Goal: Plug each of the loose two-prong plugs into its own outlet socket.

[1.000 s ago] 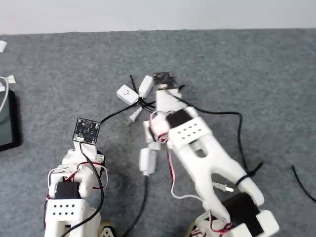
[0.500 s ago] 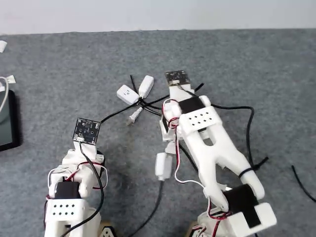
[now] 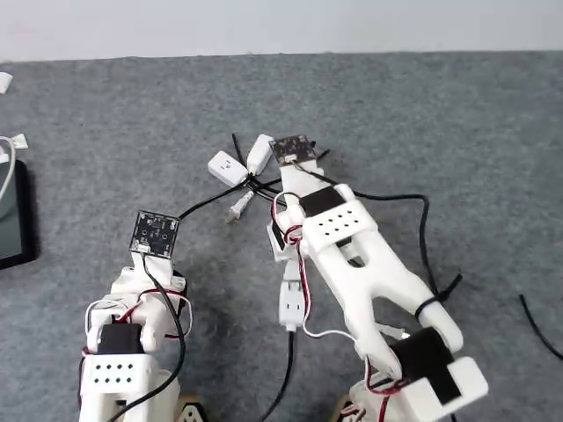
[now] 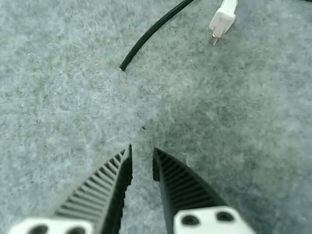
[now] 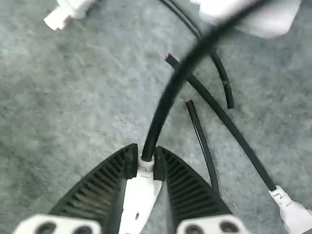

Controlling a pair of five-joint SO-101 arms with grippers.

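Note:
In the right wrist view my right gripper [image 5: 144, 153] is shut on a white two-prong plug [image 5: 139, 190]. Its black cable [image 5: 180, 78] runs away toward a white outlet socket [image 5: 253, 14]. Another white plug [image 5: 68, 9] and a third [image 5: 292, 217] lie nearby. From above, the right arm [image 3: 352, 246] stretches to two white sockets [image 3: 227, 167] [image 3: 259, 151] and a loose plug [image 3: 237, 207]. My left gripper [image 4: 142, 152] hovers over bare carpet with a narrow gap between its fingers and nothing in it. A white plug [image 4: 222, 19] lies ahead of it.
A white block on a black cable [image 3: 291, 299] lies beside the right arm. Loose black wire ends [image 5: 200, 131] cross the carpet near the sockets. A dark flat device [image 3: 13, 215] sits at the left edge, and a stray wire [image 3: 537, 325] lies at the right.
The right arm swung right, then back left toward the sockets. The white block on its cable shifted right beside the arm. The left arm stayed still.

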